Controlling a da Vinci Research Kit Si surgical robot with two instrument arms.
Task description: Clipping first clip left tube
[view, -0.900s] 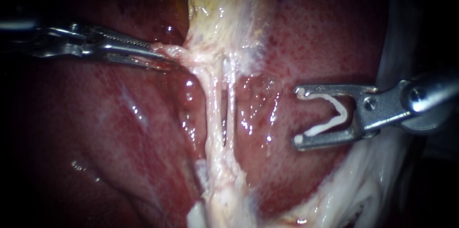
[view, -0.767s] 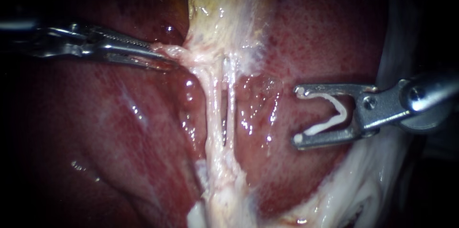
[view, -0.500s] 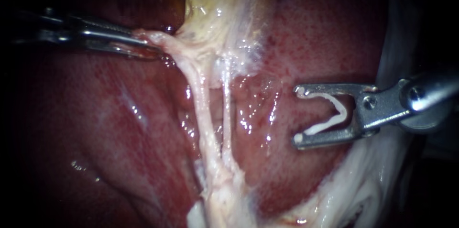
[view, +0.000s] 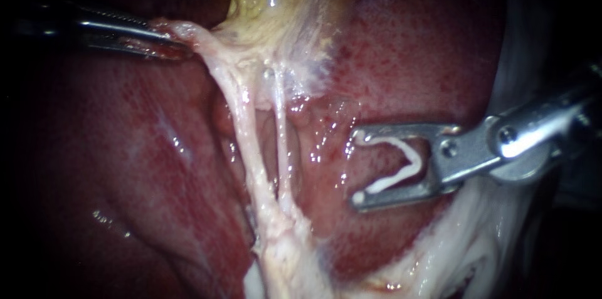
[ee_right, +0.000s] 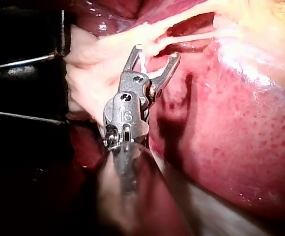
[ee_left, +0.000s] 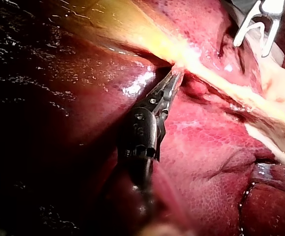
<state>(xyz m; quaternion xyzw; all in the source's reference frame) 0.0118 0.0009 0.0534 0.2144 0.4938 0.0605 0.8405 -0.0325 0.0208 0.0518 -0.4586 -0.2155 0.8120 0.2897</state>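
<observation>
**Left tube** [view: 246,142]: thin, pale, wet strand, being stretched taut over the liver [view: 125,148], just beside the right tube [view: 280,142]. Judged soft, slippery and easily torn.

Pale tissue [view: 195,33] at its upper end is being pinched by the left instrument [view: 175,43].

A white clip [view: 401,160] is being carried between the right instrument's [view: 358,167] wide-standing jaws, apart from both tubes.

Mid-span is being judged the place for clipping.

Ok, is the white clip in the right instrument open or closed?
Open: the white V-shaped plastic clip spreads wide in the silver right instrument, its two ends apart, short of the pale left tube.
</observation>
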